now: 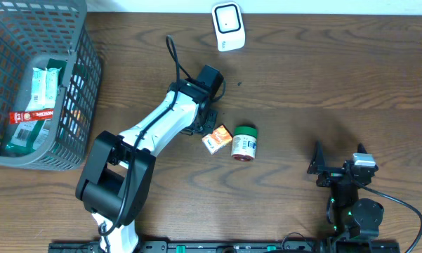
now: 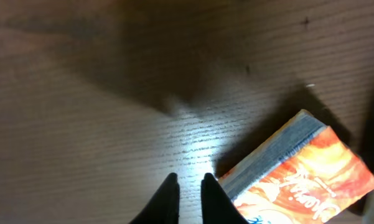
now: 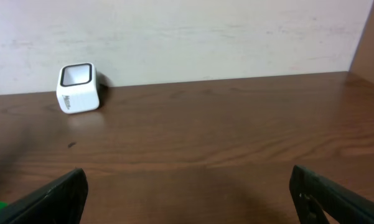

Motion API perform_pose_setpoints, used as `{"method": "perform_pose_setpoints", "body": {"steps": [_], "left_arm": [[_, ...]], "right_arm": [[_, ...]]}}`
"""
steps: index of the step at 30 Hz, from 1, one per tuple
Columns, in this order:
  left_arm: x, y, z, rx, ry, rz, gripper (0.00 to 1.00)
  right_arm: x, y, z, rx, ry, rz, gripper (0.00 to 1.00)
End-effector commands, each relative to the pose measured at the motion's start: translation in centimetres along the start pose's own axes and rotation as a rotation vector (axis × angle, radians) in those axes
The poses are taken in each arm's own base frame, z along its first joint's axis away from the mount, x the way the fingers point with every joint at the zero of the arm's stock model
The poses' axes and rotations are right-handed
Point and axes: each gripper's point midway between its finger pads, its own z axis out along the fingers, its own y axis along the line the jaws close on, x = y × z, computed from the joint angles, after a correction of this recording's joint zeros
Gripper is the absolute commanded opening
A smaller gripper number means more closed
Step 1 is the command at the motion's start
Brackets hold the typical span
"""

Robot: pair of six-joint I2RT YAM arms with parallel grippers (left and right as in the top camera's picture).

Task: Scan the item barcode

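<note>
Right hand [image 3: 188, 178]: nearest the robot's side of the desk [image 1: 323, 84], on the right. Fingers wide apart, nothing between them, apart from all items.

Items on the bare desk, mid-field: 1 box [image 1: 216, 139], 1 jar [image 1: 244, 142].
- Box: orange, lying flat near the desk's middle. In the overhead view its long axis is diagonal, with the white end near-left and the orange end far-right. The left wrist view shows a grey side edge and an orange printed face. No barcode can be made out in any view.
- Jar: on its side, just right of the box. Its long axis runs roughly near to far, with the green lid at the far end. Whether it touches the box cannot be told.

Left hand [image 2: 188, 183]: at the box's left end, low over the desk. Fingers [image 2: 169, 194] drawn narrow, only a thin slit of desk between them, gripping nothing. The box's grey corner sits just beside one fingertip; contact cannot be told. The white left arm [image 1: 154, 126] runs diagonally from the near-left base out to this spot.

Basket [image 1: 81, 105]: 1, grey mesh, at the left edge, well apart from the box. It holds green packs and a red strip; the exact count is not clear.

Scanner [image 1: 228, 27]: 1, a white block with a dark-framed window, at the far edge and well apart from box and jar. In the right wrist view it stands against the wall.
</note>
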Motion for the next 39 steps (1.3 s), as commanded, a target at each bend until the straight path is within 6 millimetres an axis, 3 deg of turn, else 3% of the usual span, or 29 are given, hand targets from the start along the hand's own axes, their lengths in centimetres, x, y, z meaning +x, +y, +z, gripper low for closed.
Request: {"method": "perform_pose_setpoints", "body": {"steps": [1,4,11,16,22,31,39], "left_arm": [[0.4,-2.6,-0.8,0.162,0.035,0.033,0.11],[0.8,-4.5,-1.5,0.281,0.057,0.057,0.10],[1.1,-4.5,-1.3,0.279,0.067,0.066,0.11],[2.4,-5.2,-0.9,0.336,0.113,0.062,0.10],[3.1,-5.1,0.1,0.336,0.115,0.079,0.10],[1.4,-5.1,0.8,0.329,0.037,0.124,0.11],[1.2,-2.7,2.3,0.191,0.017,0.109,0.11]], "right_arm": [[0.0,-0.2,0.0,0.009,-0.001,0.013,0.99],[0.0,-0.2,0.0,0.009,-0.001,0.013,0.99],[0.0,-0.2,0.0,0.009,-0.001,0.013,0.99],[0.0,-0.2,0.0,0.009,-0.001,0.013,0.99],[0.0,-0.2,0.0,0.009,-0.001,0.013,0.99],[0.0,-0.2,0.0,0.009,-0.001,0.013,0.99],[0.0,-0.2,0.0,0.009,-0.001,0.013,0.99]]}}
